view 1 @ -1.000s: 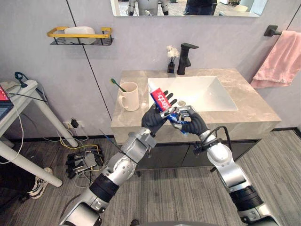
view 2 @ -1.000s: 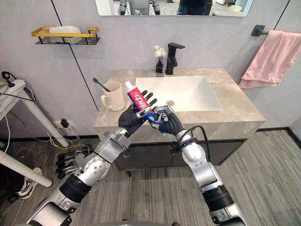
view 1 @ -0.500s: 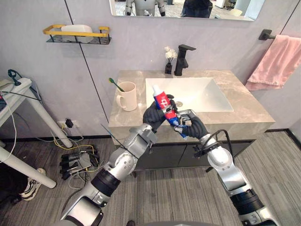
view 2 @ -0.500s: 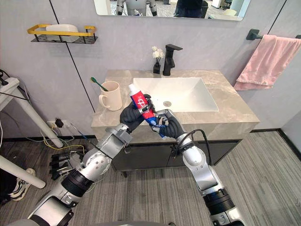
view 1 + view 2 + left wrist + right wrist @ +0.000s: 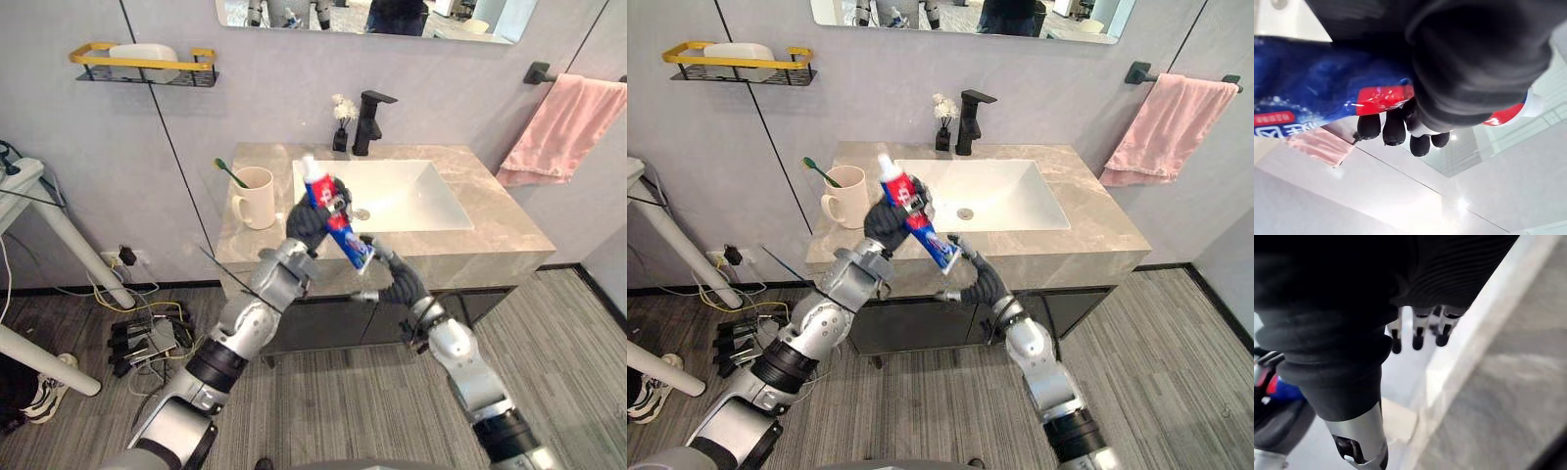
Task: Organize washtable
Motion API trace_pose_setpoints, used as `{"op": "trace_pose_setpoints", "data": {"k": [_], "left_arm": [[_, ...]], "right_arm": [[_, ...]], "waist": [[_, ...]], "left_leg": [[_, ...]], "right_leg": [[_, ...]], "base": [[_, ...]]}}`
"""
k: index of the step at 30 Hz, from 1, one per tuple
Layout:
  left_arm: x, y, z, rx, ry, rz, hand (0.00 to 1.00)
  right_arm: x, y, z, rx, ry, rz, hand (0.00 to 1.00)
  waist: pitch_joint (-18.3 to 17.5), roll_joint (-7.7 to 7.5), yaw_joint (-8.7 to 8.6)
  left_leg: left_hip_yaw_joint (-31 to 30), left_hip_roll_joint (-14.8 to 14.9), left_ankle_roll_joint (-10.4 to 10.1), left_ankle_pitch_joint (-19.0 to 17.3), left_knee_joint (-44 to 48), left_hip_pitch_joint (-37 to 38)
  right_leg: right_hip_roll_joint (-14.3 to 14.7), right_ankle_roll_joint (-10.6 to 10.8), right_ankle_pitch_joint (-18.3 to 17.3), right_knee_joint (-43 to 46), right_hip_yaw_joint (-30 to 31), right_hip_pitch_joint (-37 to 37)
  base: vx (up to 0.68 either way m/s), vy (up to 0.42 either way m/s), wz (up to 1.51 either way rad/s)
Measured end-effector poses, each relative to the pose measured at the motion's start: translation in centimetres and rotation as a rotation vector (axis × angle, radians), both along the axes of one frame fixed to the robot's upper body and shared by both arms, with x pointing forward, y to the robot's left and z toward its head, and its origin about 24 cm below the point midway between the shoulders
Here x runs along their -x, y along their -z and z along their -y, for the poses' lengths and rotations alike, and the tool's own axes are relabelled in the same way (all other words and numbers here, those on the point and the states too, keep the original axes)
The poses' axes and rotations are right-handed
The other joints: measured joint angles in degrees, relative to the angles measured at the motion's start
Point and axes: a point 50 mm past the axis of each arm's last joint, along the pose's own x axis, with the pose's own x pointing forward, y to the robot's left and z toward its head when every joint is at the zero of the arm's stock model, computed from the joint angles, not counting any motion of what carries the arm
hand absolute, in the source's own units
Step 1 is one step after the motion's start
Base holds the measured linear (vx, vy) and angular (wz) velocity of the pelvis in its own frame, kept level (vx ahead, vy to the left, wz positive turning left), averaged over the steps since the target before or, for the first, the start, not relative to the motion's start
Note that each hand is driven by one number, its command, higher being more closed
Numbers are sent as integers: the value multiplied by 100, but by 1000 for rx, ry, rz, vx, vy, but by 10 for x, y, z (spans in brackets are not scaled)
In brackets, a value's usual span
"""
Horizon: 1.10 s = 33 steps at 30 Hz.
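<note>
One robot hand, the left [image 5: 308, 215], is curled round the toothpaste tube [image 5: 343, 236], holding it cap-up in the air just right of the mug [image 5: 257, 198], probably to stand it there, while the right robot hand [image 5: 394, 281], farther from the mug, hangs loosely spread and empty.

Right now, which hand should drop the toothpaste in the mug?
Left. The left hand is curled round the toothpaste, and the mug stands on that side of the sink. The right hand is open below it, holding nothing, farther from the mug.
</note>
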Motion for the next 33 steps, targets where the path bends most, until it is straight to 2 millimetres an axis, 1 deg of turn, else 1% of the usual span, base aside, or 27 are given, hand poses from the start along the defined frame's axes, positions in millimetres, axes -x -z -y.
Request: {"op": "trace_pose_setpoints", "data": {"k": [1,2,3,4,5,7,8,9,10,13,16,19,21,23,24,27,31,33], "left_arm": [[-6,-9,-10,-27,-33,28,100],[-14,-20,-19,-56,-69,52,100],[-18,-26,-23,-70,-85,65,100],[-25,-40,-30,-95,-117,98,100],[-28,-47,-33,-108,-133,119,100],[-34,-76,-42,-151,-197,211,100],[-35,-82,-44,-156,-209,229,100],[-37,-94,-49,-173,-237,262,100],[-38,-101,-53,-190,-259,286,100],[-42,-114,-65,-219,-347,322,100],[-42,-123,-69,-276,-428,374,100],[-46,-128,-80,-312,-534,380,100],[-46,-135,-87,-333,-619,395,100],[-46,-144,-87,-354,-660,421,100],[-45,-155,-85,-359,-686,454,100],[-41,-170,-83,-390,-735,514,100],[-39,-174,-88,-438,-809,550,100],[-39,-174,-87,-451,-818,555,100]], "right_arm": [[9,10,-1,-22,-14,-54,0],[17,17,-3,-32,-34,-94,0],[21,20,-4,-38,-39,-112,0],[27,25,-5,-47,-54,-142,0],[29,27,-5,-57,-57,-154,0],[35,31,-9,-81,-80,-181,0],[37,32,-10,-88,-85,-186,0],[38,32,-14,-93,-96,-191,0],[39,32,-15,-98,-105,-192,0],[41,33,-18,-112,-116,-201,0],[43,35,-19,-112,-117,-209,0],[45,35,-23,-115,-132,-211,0],[45,34,-27,-130,-137,-209,0],[44,34,-29,-134,-138,-206,0],[44,33,-29,-137,-137,-205,0],[44,33,-30,-141,-138,-205,0],[44,32,-30,-143,-138,-192,0],[44,32,-30,-145,-140,-190,0]], "waist": [[0,0,5],[1,0,-33],[2,-1,-42],[2,-3,-56],[3,-3,-57],[4,-4,-81],[5,-7,-79],[7,-10,-79],[13,-12,-91],[51,-41,-165],[141,-112,-178],[202,-160,-184],[260,-187,-229],[327,-232,-244],[385,-277,-247],[400,-303,-251],[451,-306,-285],[486,-315,-282]], "left_leg": [[49,18,-22,-16,-1,4],[55,34,-43,-31,-1,6],[60,45,-47,-33,-2,10],[74,60,-52,-37,-2,13],[80,64,-52,-36,-3,13],[118,72,-51,-36,-4,11],[133,75,-53,-38,-4,7],[167,79,-56,-41,-4,-22],[180,79,-56,-41,-3,-45],[200,79,-70,-52,-2,-60],[234,101,-74,-55,-1,-102],[322,115,-76,-56,-1,-147],[348,113,-80,-59,0,-192],[348,113,-80,-59,0,-201],[348,113,-80,-59,1,-216],[348,109,-80,-59,0,-283],[336,112,-80,-59,0,-294],[331,111,-79,-59,0,-295]], "right_leg": [[23,-21,15,-44,55,-9],[41,-23,17,-50,58,-12],[50,-24,16,-52,60,-11],[63,-28,18,-56,68,-15],[68,-33,21,-60,72,-18],[78,-48,32,-73,107,-39],[81,-48,34,-72,121,-52],[86,-51,44,-71,154,-101],[89,-49,63,-82,170,-127],[93,-37,112,-159,189,-118],[115,-53,124,-158,221,-183],[135,-59,154,-160,321,-283],[136,-59,194,-161,355,-311],[136,-62,200,-161,356,-317],[136,-65,202,-162,357,-329],[133,-66,202,-160,361,-399],[136,-66,202,-162,351,-397],[135,-66,202,-161,348,-396]], "base": [[-28,-25,-21],[-25,-27,-15],[-21,-26,-6],[-10,-20,-5],[-8,-19,-7],[1,-13,-8],[4,-9,-12],[-3,-7,-11],[-4,-7,-9],[1,-7,-4],[-14,-10,-7],[-15,-10,-15],[5,-3,-10],[0,0,0],[0,0,0],[0,0,0],[0,0,0],[0,0,0]]}}
